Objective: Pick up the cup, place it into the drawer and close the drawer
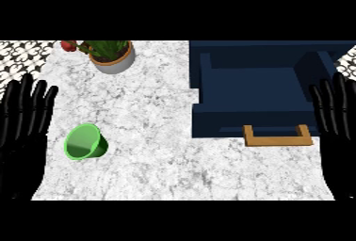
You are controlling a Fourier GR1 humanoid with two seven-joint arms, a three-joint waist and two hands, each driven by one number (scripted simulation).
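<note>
Nothing done yet — cup [85, 142] lies left of the open drawer [254, 89]; left hand [24, 120], right hand [337, 117] both flat, empty.

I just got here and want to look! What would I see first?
The bright green plastic cup pops out first, on the left of the white marble counter. Then the big dark blue drawer, open at the right, with its tan wooden handle in front. A grey pot of green leaves sits top left, and the black left hand and right hand rest open at the side edges.
</note>
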